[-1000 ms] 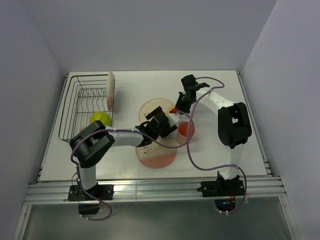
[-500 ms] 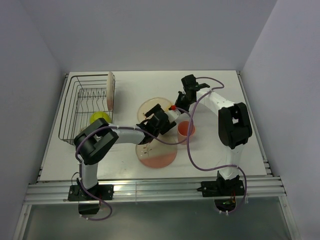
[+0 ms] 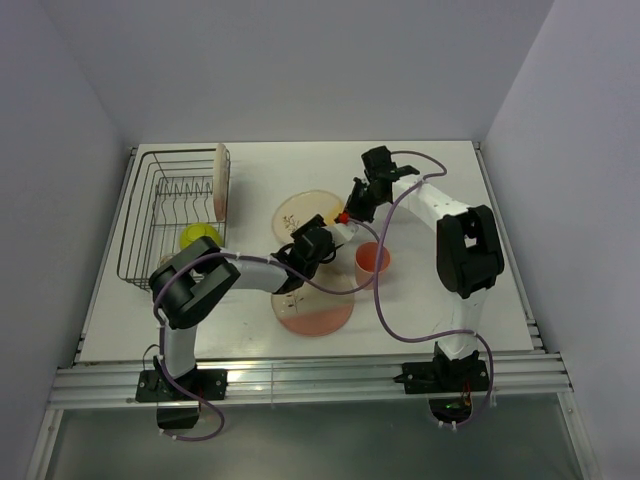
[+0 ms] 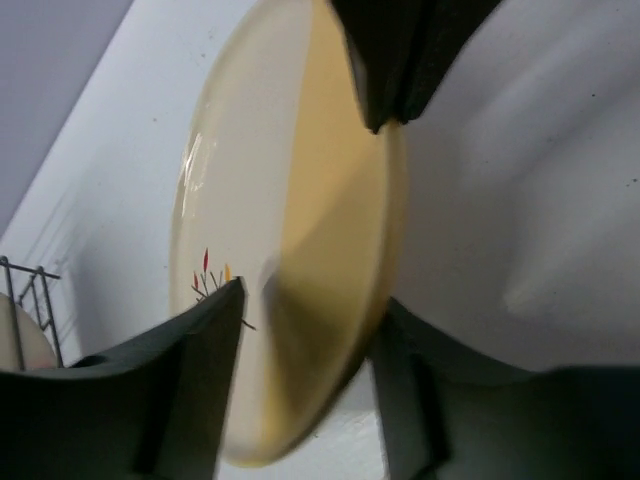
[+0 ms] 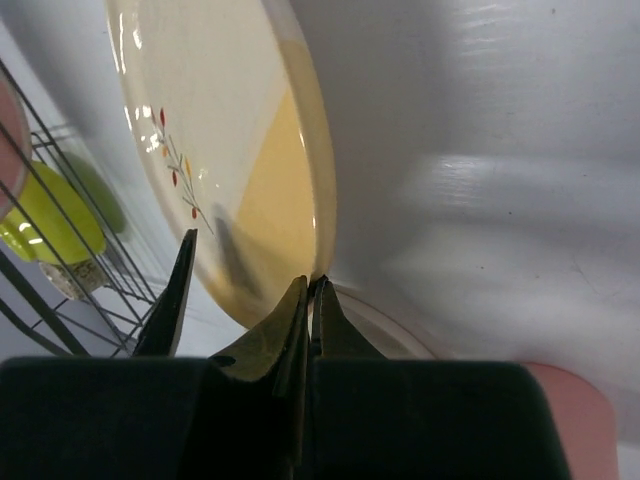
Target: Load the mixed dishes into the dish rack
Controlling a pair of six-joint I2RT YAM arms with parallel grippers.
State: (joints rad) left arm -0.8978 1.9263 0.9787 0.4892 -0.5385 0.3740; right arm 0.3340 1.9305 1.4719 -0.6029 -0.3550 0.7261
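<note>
A cream and yellow plate with a leaf sprig stands tilted on edge in mid-table. My right gripper is shut, its tip pressed against the plate's far rim and propping it up. My left gripper straddles the near rim, one finger over the plate's face and one behind it, with the jaws still apart. The black wire dish rack at the left holds an upright pink and cream plate and a lime-green bowl. A pink plate lies flat, with a salmon cup beside it.
Both arms' purple cables loop over the table near the cup and the pink plate. In the right wrist view the rack's wires and the green bowl lie just beyond the tilted plate. Walls close in the table on three sides.
My left gripper has moved forward onto the yellow plate's near rim and its jaws have narrowed around it. The plate stands steeper than before. The right gripper stays shut against the far rim.
</note>
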